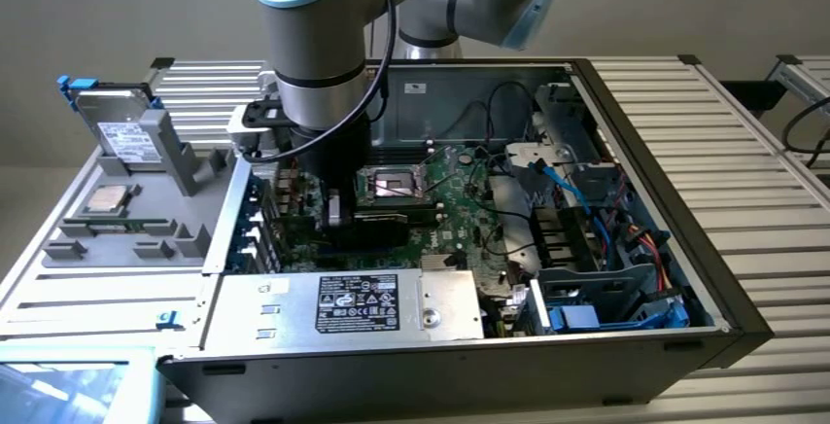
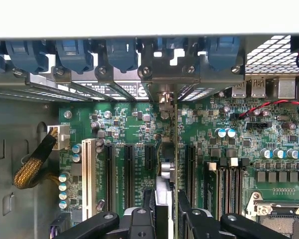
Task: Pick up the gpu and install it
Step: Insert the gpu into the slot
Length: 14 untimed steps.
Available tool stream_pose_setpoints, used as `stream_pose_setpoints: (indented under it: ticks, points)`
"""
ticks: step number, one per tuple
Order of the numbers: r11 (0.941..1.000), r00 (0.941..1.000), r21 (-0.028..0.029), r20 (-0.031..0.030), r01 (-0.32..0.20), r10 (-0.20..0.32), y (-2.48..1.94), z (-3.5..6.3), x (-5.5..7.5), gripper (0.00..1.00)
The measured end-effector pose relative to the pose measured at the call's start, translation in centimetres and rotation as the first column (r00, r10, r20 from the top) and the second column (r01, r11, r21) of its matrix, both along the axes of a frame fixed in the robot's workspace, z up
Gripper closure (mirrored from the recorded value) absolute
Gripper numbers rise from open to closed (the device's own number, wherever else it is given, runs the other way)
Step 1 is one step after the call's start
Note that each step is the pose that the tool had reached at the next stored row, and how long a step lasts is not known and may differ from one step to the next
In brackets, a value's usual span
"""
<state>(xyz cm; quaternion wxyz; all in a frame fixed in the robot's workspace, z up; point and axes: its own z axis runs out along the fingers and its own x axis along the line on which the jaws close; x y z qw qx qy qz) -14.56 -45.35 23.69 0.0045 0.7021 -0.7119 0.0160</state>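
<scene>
So we've got the open black PC case (image 1: 726,317) sitting on the ribbed metal bench (image 1: 752,132), green motherboard (image 2: 139,129) inside. Our claw (image 2: 165,211) is clamped on the gpu (image 2: 168,164), held edge-on over the black expansion slots (image 2: 128,169), silver bracket at the rear wall. White-labelled power supply (image 1: 376,302) up front; the writing's unreadable.
</scene>
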Motion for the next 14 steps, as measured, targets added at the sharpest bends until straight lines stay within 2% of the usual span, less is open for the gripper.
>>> stream_pose_setpoints:
  ticks: [14]
  points:
    - [1.0,1.0,0.0,0.0,0.0,0.0,0.0,0.0,0.0,0.71]
